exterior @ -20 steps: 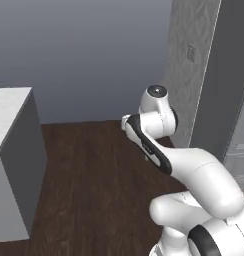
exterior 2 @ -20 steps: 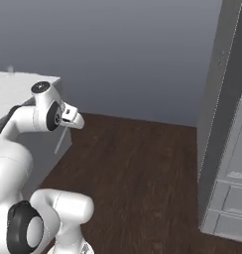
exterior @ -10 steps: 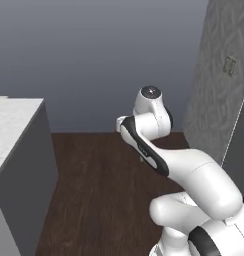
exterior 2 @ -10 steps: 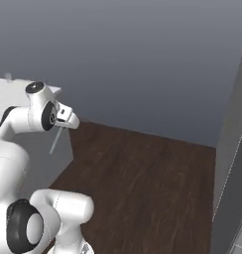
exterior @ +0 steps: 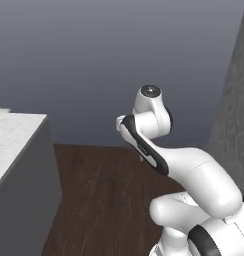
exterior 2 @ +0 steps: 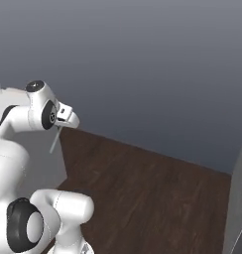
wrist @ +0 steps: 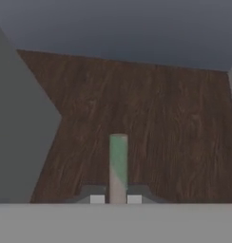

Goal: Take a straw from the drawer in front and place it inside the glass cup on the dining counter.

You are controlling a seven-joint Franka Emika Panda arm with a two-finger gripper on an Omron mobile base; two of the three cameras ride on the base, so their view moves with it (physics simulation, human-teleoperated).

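My gripper (wrist: pixel 117 198) is shut on the straw (wrist: pixel 118 163), a thin pale stick with a greenish tint that sticks out straight ahead between the two finger tips over the floor. In the right base view the straw (exterior 2: pixel 55 141) hangs down and slightly left from the gripper (exterior 2: pixel 61 126) at the end of the folded arm. The dining counter (exterior: pixel 16 137) shows its white marble top and plain grey side at the left, and its grey side (wrist: pixel 18 128) lies left of the straw in the hand view. The glass cup shows faintly on the counter at the left edge of the right base view, and the drawer is out of view.
Dark wood floor (exterior 2: pixel 143 193) stretches ahead to a plain grey-blue wall (exterior: pixel 109 60). A textured grey wall (exterior: pixel 234 115) stands at the right edge, and a grey panel (exterior 2: pixel 240 198) shows at the right of the right base view.
The whole picture has shifted, so the base has turned: the walls at the right slid out towards the edge and the counter moved further in. The straw stays in the shut gripper.
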